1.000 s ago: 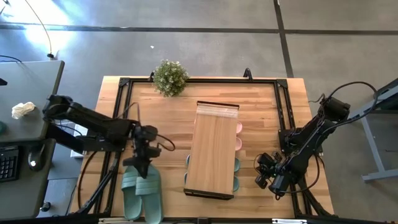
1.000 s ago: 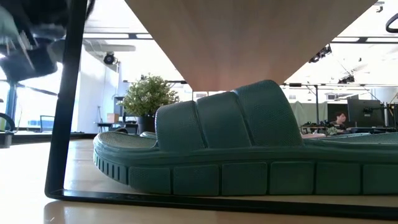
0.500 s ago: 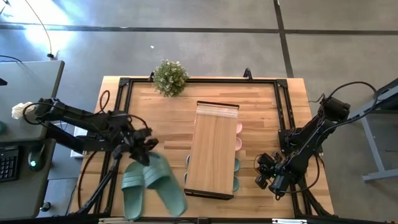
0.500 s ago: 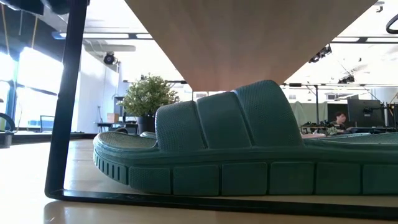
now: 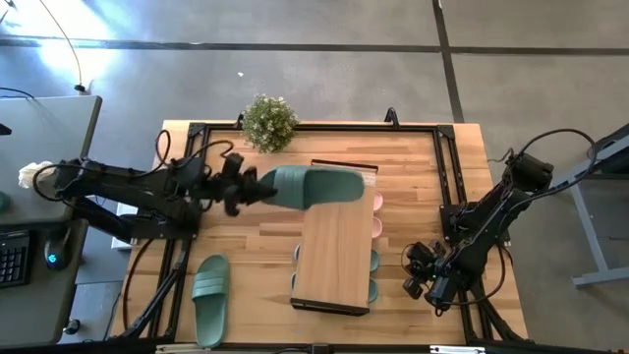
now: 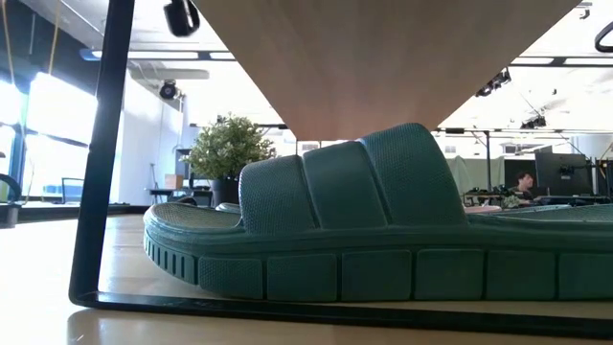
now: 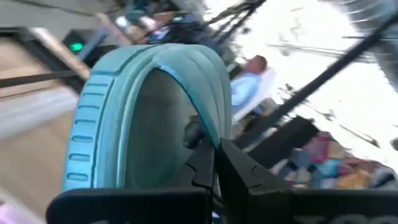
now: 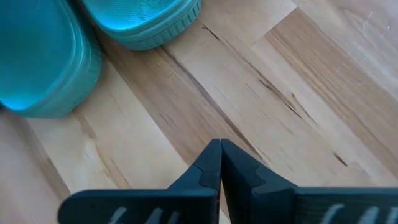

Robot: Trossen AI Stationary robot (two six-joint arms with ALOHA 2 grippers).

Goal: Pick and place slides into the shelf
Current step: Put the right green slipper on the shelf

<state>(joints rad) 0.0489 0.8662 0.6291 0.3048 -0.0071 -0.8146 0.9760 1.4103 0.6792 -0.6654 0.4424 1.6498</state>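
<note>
Your left gripper [image 5: 248, 186] is clamped on one sage green slide [image 5: 313, 186] and holds it in the air over the far end of the shelf [image 5: 337, 246], the sole reaching out across the plank top; from above you cannot see exactly where the fingers bite, because the slide's toe end covers them. In the left wrist view the same slide [image 7: 146, 118] fills most of the picture, its ribbed edge curving over the pinched fingertips [image 7: 208, 163], and everything behind it is smeared, so only a seated person in a light top can be made out in the room. Its mate, the second green slide [image 5: 210, 297], lies flat on the table [image 5: 265, 211] near the front left corner, well apart from the shelf. The slides already stored show only as slivers: pink edges [image 5: 377, 214] and green edges [image 5: 373, 275] peek out along the shelf's right side, the rest hidden under the plank. The low view is almost blocked by one stored green slide [image 6: 383, 230] beneath the shelf board, with a potted plant [image 6: 228, 151] behind it. Your right gripper [image 5: 421, 277] waits with its fingers pressed together, empty, low over the table's right front, two green heels just ahead of it.
</note>
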